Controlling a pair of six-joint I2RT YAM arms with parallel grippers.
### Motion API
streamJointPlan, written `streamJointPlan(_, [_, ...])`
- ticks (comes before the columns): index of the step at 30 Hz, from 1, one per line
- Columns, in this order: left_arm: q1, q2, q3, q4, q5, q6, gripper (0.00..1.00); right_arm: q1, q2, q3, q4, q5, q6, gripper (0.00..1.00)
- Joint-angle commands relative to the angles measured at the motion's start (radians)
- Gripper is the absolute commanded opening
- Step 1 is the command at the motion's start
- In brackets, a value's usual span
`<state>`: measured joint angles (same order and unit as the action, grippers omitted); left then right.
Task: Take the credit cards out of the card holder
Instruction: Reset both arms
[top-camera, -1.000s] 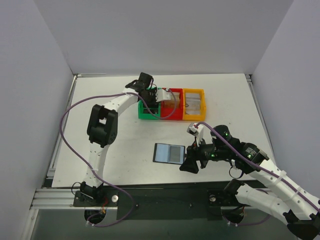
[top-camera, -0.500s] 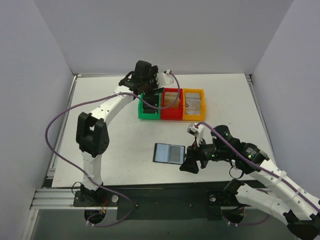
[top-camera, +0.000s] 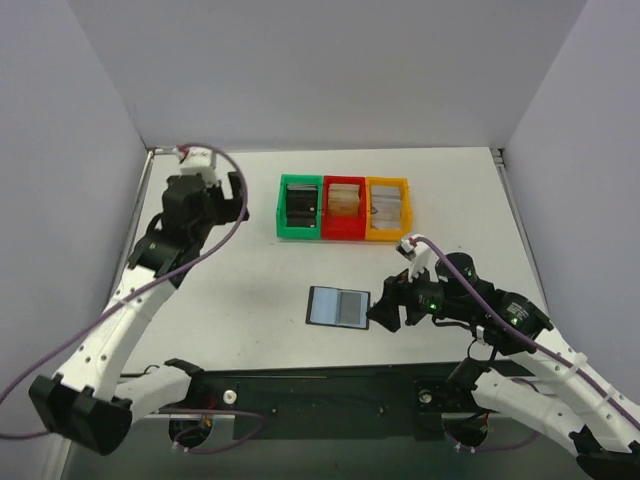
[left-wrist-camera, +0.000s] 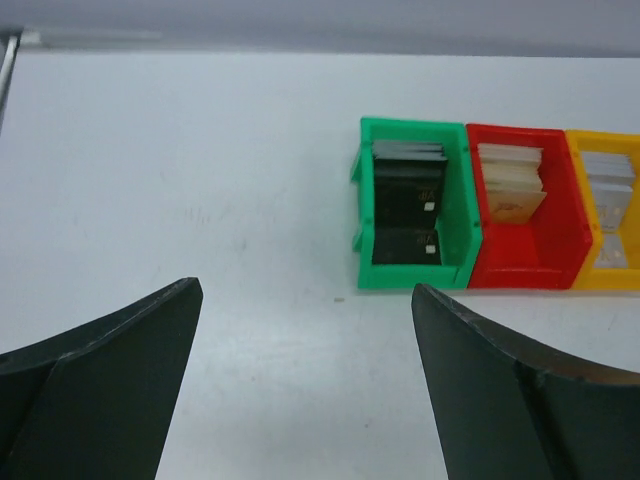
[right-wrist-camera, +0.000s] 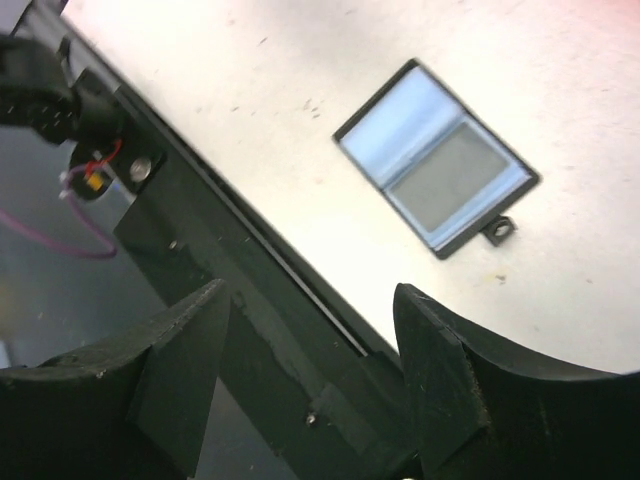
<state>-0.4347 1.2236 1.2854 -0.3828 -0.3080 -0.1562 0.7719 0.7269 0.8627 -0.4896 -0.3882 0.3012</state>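
Left fingers (left-wrist-camera: 110, 380): pulled back from the green bin (top-camera: 281, 210) to the bench's (top-camera: 240, 290) far left, now spread wide and empty.
Right fingers (right-wrist-camera: 450, 380): partly apart, holding nothing, just beside the card holder's (top-camera: 338, 307) right edge.
Card holder: open flat, near-middle of the bench.
Credit card (right-wrist-camera: 450, 178): none seen in its pockets.
Meaning: one card probably just dropped off; none is left to pull out.

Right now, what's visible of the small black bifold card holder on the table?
The small black bifold card holder lies open and flat on the white table, glossy inner pockets up: one panel light blue, one greyer. A little black snap tab sticks out of one edge. The right gripper sits open nearby, not touching.
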Motion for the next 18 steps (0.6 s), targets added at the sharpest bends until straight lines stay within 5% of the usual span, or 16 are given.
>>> streamJointPlan(1, [0.091, -0.283, -0.286, 0.065, 0.113, -0.339, 0.97, -0.013, -0.037, 0.041, 0.01, 0.233, 0.084, 0.62])
streamJointPlan(8, [0.094, -0.314, -0.388, -0.25, 0.052, -0.5, 0.97, -0.028, -0.021, 0.07, -0.06, 0.482, 0.113, 0.63])
streamJointPlan(18, [0.093, -0.374, -0.443, -0.254, 0.064, -0.519, 0.97, -0.031, -0.017, 0.07, -0.055, 0.561, 0.162, 0.63])
